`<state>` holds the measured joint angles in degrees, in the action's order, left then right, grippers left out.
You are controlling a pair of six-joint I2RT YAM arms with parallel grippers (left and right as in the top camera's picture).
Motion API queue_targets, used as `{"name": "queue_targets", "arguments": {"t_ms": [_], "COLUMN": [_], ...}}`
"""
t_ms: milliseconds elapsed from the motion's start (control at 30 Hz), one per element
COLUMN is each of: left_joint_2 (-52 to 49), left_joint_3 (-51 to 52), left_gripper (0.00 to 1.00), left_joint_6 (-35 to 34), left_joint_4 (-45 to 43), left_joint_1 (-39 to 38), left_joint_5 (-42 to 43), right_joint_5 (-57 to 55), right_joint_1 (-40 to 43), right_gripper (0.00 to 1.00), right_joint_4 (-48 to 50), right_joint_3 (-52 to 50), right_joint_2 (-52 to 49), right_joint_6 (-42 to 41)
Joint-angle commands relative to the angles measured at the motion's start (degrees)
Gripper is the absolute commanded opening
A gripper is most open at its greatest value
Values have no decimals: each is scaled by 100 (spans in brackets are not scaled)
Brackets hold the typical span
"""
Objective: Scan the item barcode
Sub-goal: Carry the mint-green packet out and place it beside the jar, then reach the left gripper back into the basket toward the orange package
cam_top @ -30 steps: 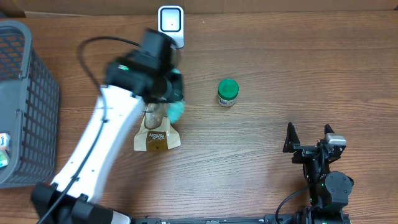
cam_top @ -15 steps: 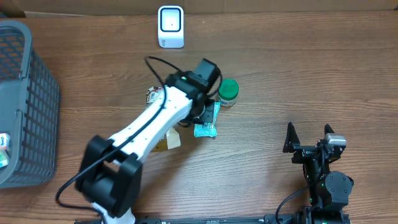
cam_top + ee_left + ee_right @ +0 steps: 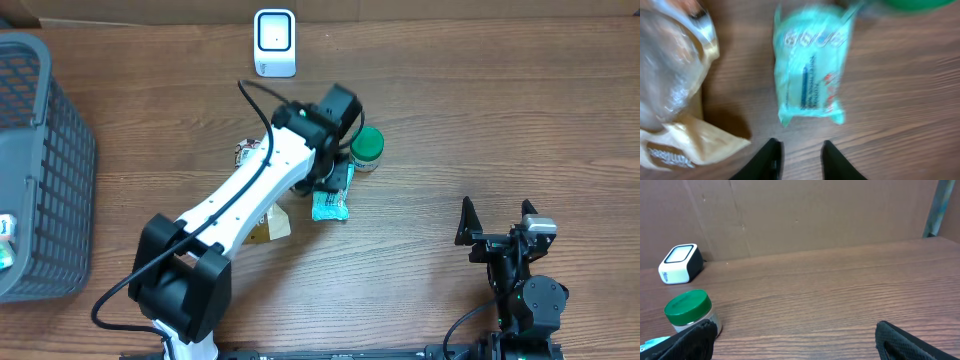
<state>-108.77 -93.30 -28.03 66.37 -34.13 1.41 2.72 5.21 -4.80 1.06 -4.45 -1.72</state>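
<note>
- wooden tabletop (image 3: pixel 480 130) with a cardboard wall behind it carried everything.
- left hand (image 3: pixel 800 145) hovered low, fingers parted, nothing between them.
- just beyond the fingertips the teal packet (image 3: pixel 810 80) lay flat on the wood, print up but too blurred to pick out a barcode.
- green-lidded jar (image 3: pixel 367 147) stood just beside the packet, and a brown bag (image 3: pixel 675 100) lay on its other side.
- white scanner (image 3: pixel 274 42) sat well apart at the back, nothing before it.
- right hand (image 3: pixel 497 218) rested wide open and empty at the near edge.
- judgement: no item was held or at the scanner, so a scan seemed not under way; whether the packet's scan was done or still ahead could not be told.
</note>
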Motion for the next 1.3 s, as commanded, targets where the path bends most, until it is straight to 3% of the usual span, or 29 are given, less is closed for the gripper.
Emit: {"name": "queue_targets", "arguments": {"t_ms": [0,233,433,700,867,1133,1267], "left_joint_2": [306,870,1517,2306,2264,1613,1239], "left_joint_3": [-1036,-2455,-3132,-3165,-3147,-2793,-2500], "left_gripper": [42,54,58,71,73,78,83], "left_joint_6": [155,632,791,876,874,693,619], "left_joint_4": [323,938,1322,1469,1469,1397,1270], "left_joint_1": [116,632,1705,4070,5602,7211,7619], "left_joint_5": [-319,-503,-715,-800,-800,-778,-798], "right_joint_5": [-13,-13,-13,-13,-13,-13,-13], "right_joint_1": [22,22,22,22,22,22,22], "right_gripper": [100,100,100,100,100,100,100], "right_joint_4": [13,13,13,13,13,13,13], "right_joint_3": [-57,-57,-57,-57,-57,-57,-57], "right_joint_2": [31,31,31,31,31,31,31], "right_joint_6": [2,2,2,2,2,2,2]}}
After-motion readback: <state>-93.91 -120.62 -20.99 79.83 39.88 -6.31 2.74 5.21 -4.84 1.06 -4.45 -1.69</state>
